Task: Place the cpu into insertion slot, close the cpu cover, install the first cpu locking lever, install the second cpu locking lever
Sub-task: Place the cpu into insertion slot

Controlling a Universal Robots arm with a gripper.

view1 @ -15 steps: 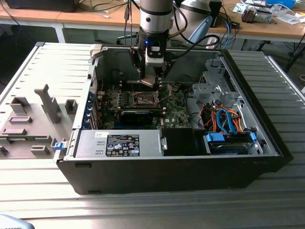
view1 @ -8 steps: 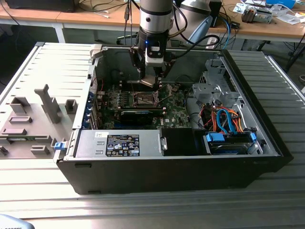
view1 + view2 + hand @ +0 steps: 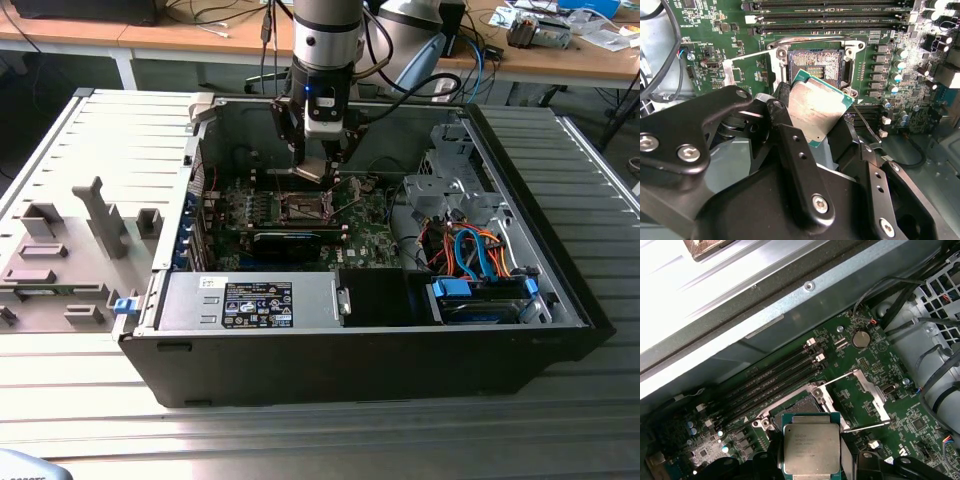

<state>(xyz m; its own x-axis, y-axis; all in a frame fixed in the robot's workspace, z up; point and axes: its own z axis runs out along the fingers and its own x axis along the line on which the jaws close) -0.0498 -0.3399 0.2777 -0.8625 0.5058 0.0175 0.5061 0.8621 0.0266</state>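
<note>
Hovering inside the open computer case (image 3: 300, 365) that stands on the bench (image 3: 300, 440), the end effector (image 3: 316, 165) is clenched on the cpu (image 3: 815, 107), its two fingers pressing on opposite edges of the chip. The cpu hangs just above the insertion slot (image 3: 815, 62) and apart from it; the slot lies near the middle of the green motherboard (image 3: 375, 235), beside the long black memory slots (image 3: 765, 385).

Progress: judged from this arrangement, none of the four steps is complete. The chip is carried to the slot but not seated, and the slot's dark centre lies exposed. The cpu cover (image 3: 874, 395) is swung open, away from the slot. A thin wire locking lever (image 3: 867, 426) stands free along the cover's edge, so the cover and both levers remain to be dealt with.

Orientation: the cpu's silvery metal top faces up toward the wrist and its green underside faces the slot. The chip is almost square, so no long axis is marked. In both wrist views its edges look skewed against the slot's rim, and it appears tilted, not level.
</note>
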